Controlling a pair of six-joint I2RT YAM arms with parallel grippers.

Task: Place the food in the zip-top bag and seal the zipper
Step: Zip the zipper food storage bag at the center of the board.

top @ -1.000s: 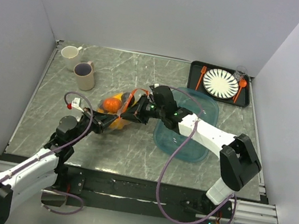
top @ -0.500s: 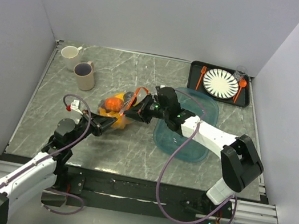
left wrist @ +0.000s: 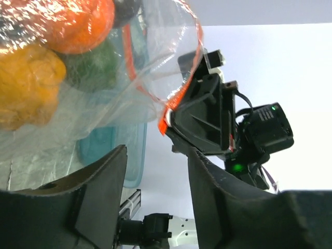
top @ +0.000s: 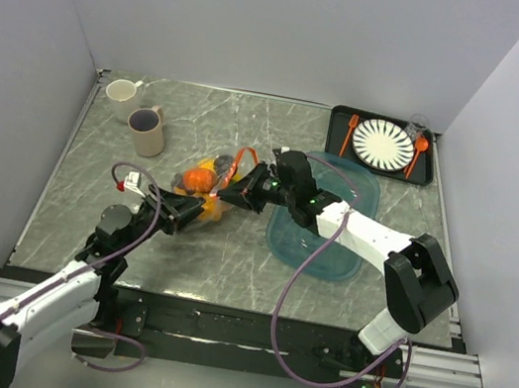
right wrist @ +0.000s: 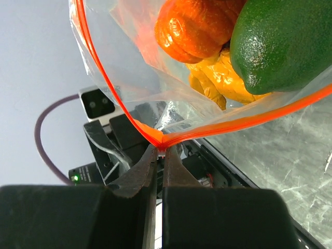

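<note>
My left gripper [left wrist: 155, 189] newly stands wide, freeing the zip-top bag [left wrist: 119, 104] above it. My right gripper [right wrist: 161, 151] pinches the zipper [right wrist: 249, 122], whose mouth gapes unsealed just ahead.

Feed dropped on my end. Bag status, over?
Left gripper open, holding nothing. Right gripper shut on zipper end. Food inside bag, mouth unsealed. Teal tray alongside, not blocking.

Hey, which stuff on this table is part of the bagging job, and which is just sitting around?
In the job: zip-top bag, food inside it, zipper, right pincer pinching the zipper, left pincer open by the bag.

Lying about: white mug, tan mug, teal tray, black tray with plate, fork, spoon, glass.
</note>
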